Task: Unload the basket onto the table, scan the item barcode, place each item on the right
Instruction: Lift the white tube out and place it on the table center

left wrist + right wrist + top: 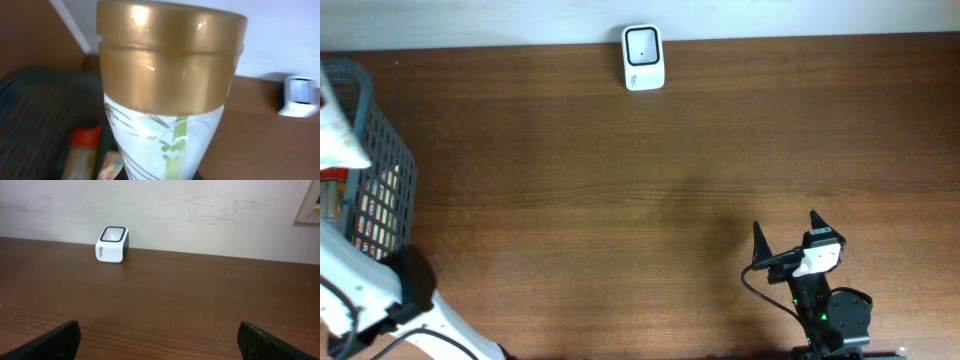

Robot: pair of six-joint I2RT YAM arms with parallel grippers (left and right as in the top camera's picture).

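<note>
A gold-capped bottle [170, 90] is held by the left gripper over the basket [45, 115] at the desk [620, 180] left edge. Its label writing is unreadable. The right gripper [157, 340] is spread wide.

Dark brown wooden table [620, 200] against a scuffed white wall [200, 210]

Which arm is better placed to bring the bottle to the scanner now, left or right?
Left. The bottle fills its wrist view, above the basket, and seems to be in its grip already. The right gripper is open and empty, though it faces the scanner.
</note>
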